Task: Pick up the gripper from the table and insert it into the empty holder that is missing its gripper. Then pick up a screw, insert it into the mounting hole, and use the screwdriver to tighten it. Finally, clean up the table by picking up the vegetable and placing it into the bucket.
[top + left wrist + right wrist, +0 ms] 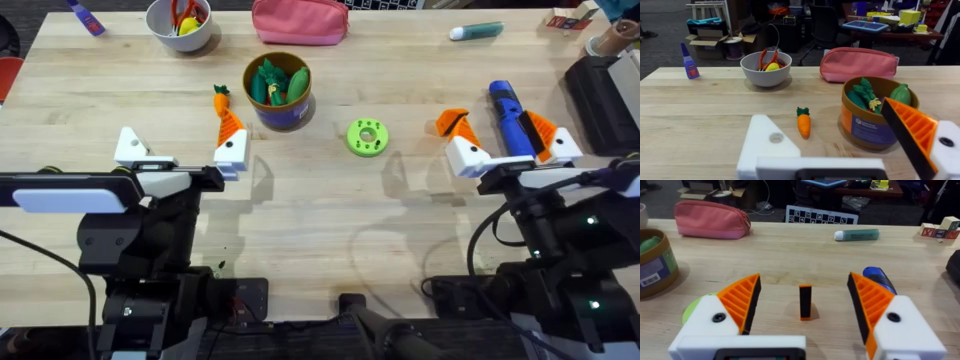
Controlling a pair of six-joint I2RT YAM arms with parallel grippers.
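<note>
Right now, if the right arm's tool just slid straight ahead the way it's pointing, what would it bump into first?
Probably the loose orange gripper, standing on edge between the right tool's open fingers. Beyond it lies bare table. The blue screwdriver sits just off to one side, though depth is hard to judge.

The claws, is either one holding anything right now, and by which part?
Nothing is held. The left claw and the right claw are both open, with the loose orange gripper standing untouched between the right one's fingers.

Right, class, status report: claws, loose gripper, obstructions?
Left claw open, empty. Right claw open, loose gripper upright between its fingers, untouched. Screwdriver close beside.
</note>
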